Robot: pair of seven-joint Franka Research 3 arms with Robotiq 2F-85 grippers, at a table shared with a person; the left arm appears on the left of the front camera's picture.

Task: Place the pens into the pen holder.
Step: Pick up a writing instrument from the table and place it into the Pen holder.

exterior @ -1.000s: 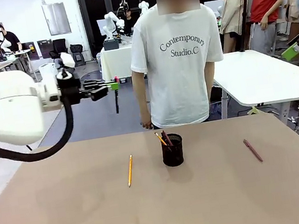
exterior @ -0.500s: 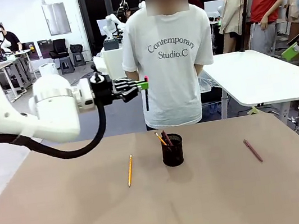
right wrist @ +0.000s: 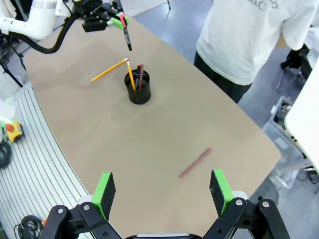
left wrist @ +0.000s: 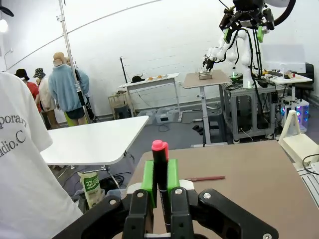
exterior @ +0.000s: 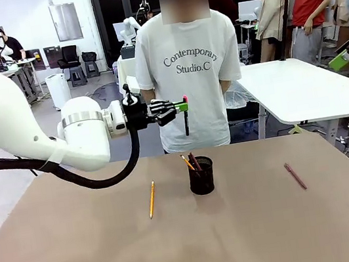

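Black pen [exterior: 187, 124] pinched upright in your left claw [exterior: 183, 107], raised above the worktop [exterior: 81, 252] near the pen holder [exterior: 202, 178], yellow pencil [exterior: 151, 200] and maroon pen [exterior: 295, 176] lying flat either side of it, your right claw [right wrist: 162, 191] spread wide, empty.

brown table [exterior: 81, 252]: yellow pencil [exterior: 151, 199], black mesh pen holder [exterior: 201, 175], maroon pen [exterior: 295, 176].

The print that could be read was "Contemporary Studio.C", set in two dark lines, the upper one arched, across the chest of the person's white T-shirt [exterior: 192, 95], while in the left wrist view the same T-shirt showed just the ends of it, "porary" and "udio.C".
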